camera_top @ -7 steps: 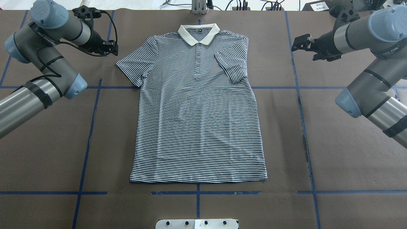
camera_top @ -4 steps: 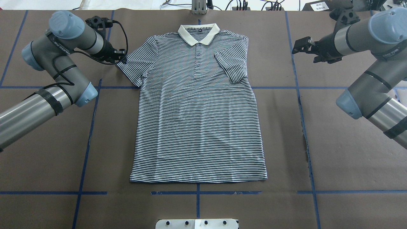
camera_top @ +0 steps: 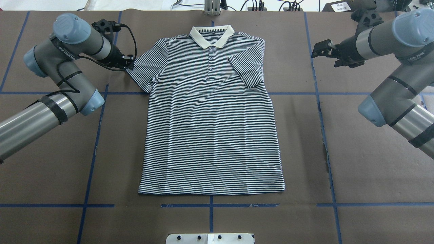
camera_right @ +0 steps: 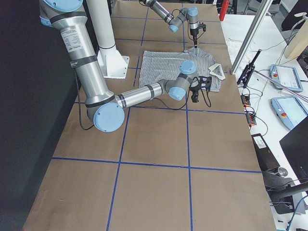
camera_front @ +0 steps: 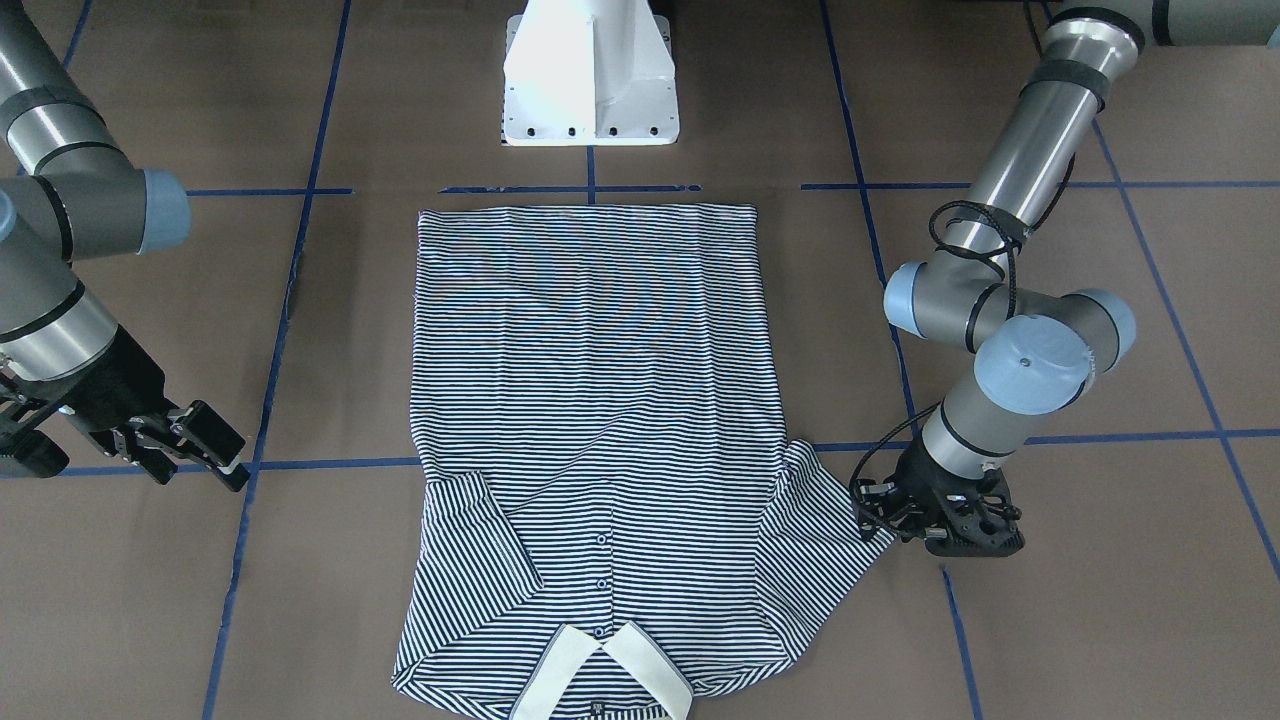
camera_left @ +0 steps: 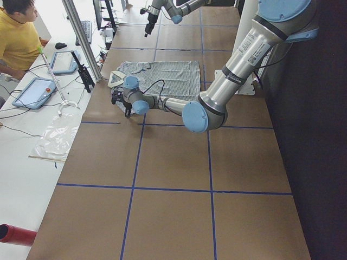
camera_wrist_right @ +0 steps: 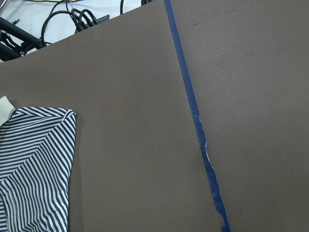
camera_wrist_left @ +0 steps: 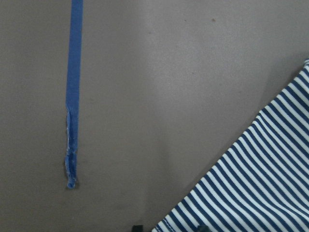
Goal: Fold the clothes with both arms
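The striped polo shirt lies flat on the brown table, cream collar at the far edge. One sleeve is folded onto the chest; the other is spread out. My left gripper is low at that spread sleeve's tip, also seen in the front view. In the left wrist view its fingertips stand apart, on either side of the sleeve's edge. My right gripper hangs open and empty above bare table, to the side of the shirt.
Blue tape lines cross the brown table cover. The white pedestal base stands at the near edge, behind the hem. Cables lie along the far edge. An operator in yellow sits at a side desk with tablets.
My left gripper has moved toward the shirt and down to the tip of the spread sleeve. My right gripper has stayed at about the same height. The shirt has not moved.
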Tool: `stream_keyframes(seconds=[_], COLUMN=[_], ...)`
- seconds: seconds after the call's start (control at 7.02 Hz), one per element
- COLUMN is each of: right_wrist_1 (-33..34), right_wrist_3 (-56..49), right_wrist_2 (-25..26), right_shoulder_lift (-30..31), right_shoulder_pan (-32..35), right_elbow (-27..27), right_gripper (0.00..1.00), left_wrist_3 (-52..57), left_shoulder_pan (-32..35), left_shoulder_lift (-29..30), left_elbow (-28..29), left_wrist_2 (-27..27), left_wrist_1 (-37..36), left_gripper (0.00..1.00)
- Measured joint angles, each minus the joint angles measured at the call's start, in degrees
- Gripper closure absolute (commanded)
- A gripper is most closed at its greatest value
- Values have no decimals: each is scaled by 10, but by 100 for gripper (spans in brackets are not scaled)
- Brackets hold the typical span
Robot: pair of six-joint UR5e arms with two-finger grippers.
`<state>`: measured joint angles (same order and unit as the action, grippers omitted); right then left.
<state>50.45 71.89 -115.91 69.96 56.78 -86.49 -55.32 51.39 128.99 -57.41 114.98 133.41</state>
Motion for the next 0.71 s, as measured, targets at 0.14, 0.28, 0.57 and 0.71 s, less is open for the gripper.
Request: stream_keyframes(seconds=[0.14, 0.28, 0.57, 0.71], right_wrist_1=[0, 0, 0, -1], right_wrist_3=[-2, -6, -9, -9], right_wrist_2=[0, 1, 0, 0], right_shoulder_lift=[0, 0, 1, 1], right_shoulder_pan=[0, 0, 0, 0], right_elbow=[0, 1, 2, 3], right_gripper=[0, 0, 0, 0], left_wrist_3=[-1, -4, -53, -84], left_shoulder_pan=[0, 0, -1, -9], left_shoulder_lift=[2, 10, 51, 76], left_elbow=[-1, -4, -7, -2], left_wrist_2=[1, 2, 6, 5], left_wrist_1=[0, -2, -7, -12], left_gripper=[100, 100, 100, 100])
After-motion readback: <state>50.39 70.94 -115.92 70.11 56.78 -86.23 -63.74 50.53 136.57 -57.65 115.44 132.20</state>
